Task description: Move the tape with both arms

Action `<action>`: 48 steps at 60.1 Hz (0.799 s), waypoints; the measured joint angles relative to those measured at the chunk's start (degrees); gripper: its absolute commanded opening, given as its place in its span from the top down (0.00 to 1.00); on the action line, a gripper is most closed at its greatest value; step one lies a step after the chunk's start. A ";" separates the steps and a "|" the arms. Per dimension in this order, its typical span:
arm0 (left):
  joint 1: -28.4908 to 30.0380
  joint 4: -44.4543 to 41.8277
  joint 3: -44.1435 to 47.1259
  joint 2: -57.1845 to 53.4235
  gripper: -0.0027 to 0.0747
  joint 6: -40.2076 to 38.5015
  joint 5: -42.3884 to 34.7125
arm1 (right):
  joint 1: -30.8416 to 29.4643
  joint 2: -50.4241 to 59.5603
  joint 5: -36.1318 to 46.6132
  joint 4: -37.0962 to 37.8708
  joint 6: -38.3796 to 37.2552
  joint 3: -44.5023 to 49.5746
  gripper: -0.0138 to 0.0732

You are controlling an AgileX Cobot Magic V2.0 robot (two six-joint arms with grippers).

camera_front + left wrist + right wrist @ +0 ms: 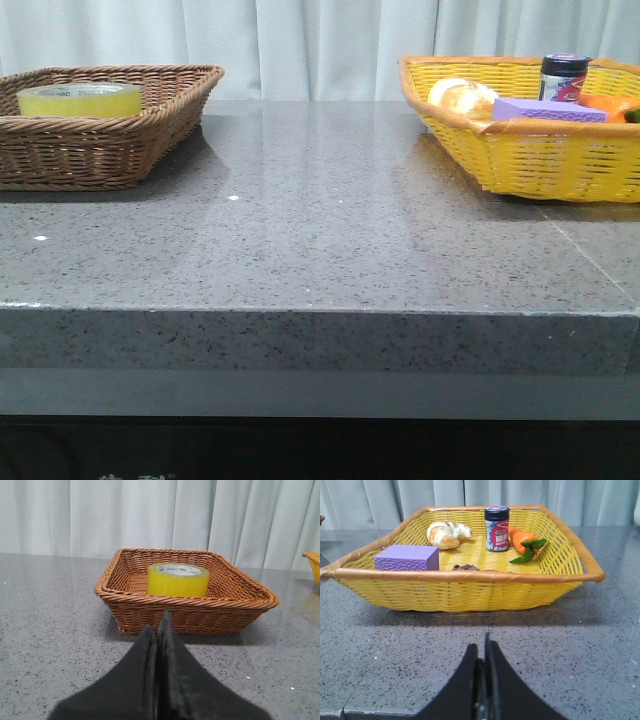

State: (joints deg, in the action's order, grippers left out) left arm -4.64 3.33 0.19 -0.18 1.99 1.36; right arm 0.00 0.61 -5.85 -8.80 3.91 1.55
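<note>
Left wrist view has the tape (178, 579) lying flat, hole upward, inside the brown basket (125, 596), straight ahead of the left gripper (159, 630), whose 2 fingers are pressed together on nothing. The right gripper (485, 652), likewise pinched closed and empty, faces the yellow basket (470, 592) at the table's (320, 250) right side, so the left arm is nearer the tape. This fits either end of a transfer.
</note>
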 measured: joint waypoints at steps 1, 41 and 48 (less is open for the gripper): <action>0.00 0.00 0.00 0.00 0.99 0.00 0.00 | 0.00 0.00 0.00 0.00 0.00 0.00 0.92; 0.00 0.00 0.00 0.00 0.99 0.00 0.00 | -2.20 0.00 3.11 0.00 0.00 0.00 0.92; 0.00 0.00 0.00 0.00 0.99 0.00 0.00 | -2.20 0.00 3.11 0.00 0.00 0.00 0.92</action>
State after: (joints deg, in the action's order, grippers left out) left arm -4.64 3.33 0.19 -0.18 1.99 1.36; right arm -2.20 0.61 -2.74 -8.80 3.91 1.55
